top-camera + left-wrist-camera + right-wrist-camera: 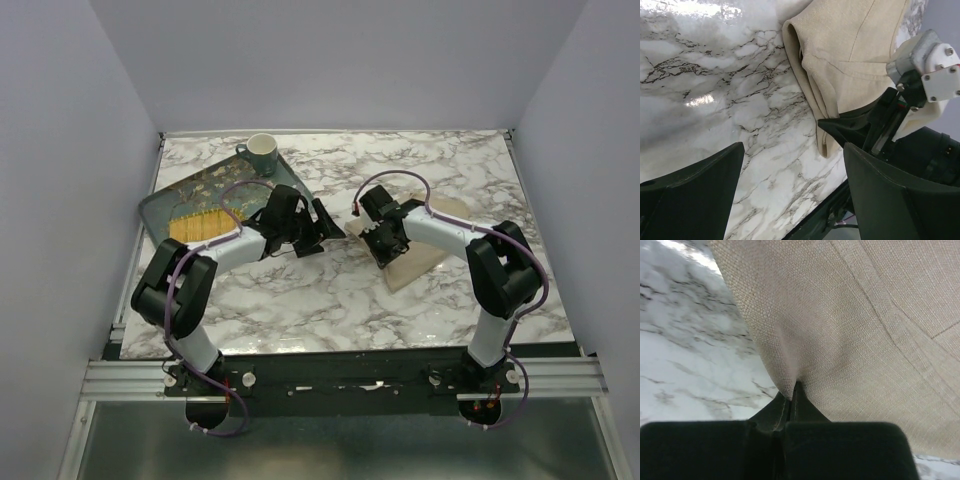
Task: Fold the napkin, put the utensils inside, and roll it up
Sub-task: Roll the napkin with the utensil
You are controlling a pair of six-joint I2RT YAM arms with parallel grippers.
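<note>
The beige napkin (pixel 412 265) lies folded on the marble table (pixel 330 300), right of centre. From above, the right arm covers most of it, and both wrist views cut off its far edges. The right gripper (pixel 792 392) is pinched tight on the cloth's folded edge. The left gripper (pixel 792 147) hangs just beside it, jaws wide apart, holding nothing.

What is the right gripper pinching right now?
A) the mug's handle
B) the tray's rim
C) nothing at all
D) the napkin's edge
D: the right wrist view shows the right gripper shut on a puckered edge of the napkin.
</note>
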